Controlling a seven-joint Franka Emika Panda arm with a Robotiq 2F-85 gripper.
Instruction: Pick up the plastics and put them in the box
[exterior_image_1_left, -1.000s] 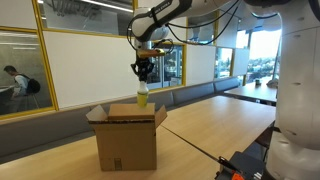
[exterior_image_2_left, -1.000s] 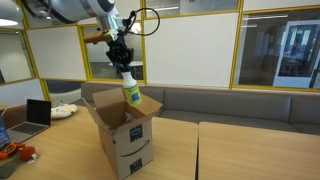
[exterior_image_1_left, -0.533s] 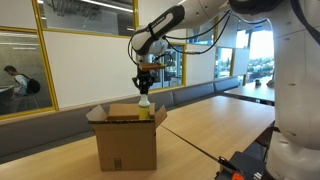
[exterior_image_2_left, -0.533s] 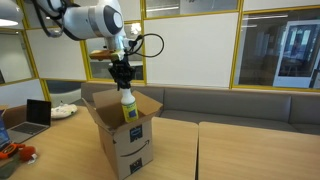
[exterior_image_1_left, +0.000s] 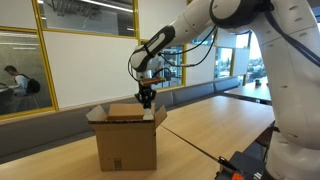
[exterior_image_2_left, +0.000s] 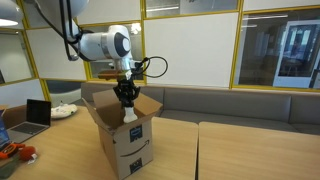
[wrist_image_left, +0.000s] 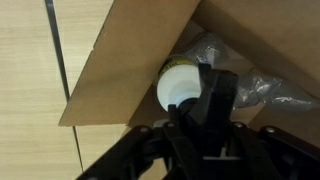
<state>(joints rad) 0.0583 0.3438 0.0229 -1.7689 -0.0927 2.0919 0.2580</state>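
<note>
In an exterior view a long pale wooden table (exterior_image_1_left: 210, 125) runs through an office with yellow-framed glass walls, and one person (exterior_image_1_left: 10, 78) sits behind the glass at the frame's edge; one open cardboard box (exterior_image_1_left: 126, 142) stands on the table, and the single arm's gripper (exterior_image_1_left: 146, 98) hangs right at its mouth, the white bottle it carries showing below it. In an exterior view the gripper (exterior_image_2_left: 126, 97) sits just above the box's opening with one plastic bottle (exterior_image_2_left: 129, 116) hanging from it, partly sunk between the raised flaps; a grey bench (exterior_image_2_left: 230, 105) lines the wall behind, and one laptop (exterior_image_2_left: 38, 113) stands open near the frame's edge. In the wrist view the dark fingers (wrist_image_left: 217, 95) are clamped narrow on the bottle's white top, a cardboard flap (wrist_image_left: 130, 60) crosses the frame beside it, and crumpled clear plastic (wrist_image_left: 235, 60) lies inside the box next to the bottle
</note>
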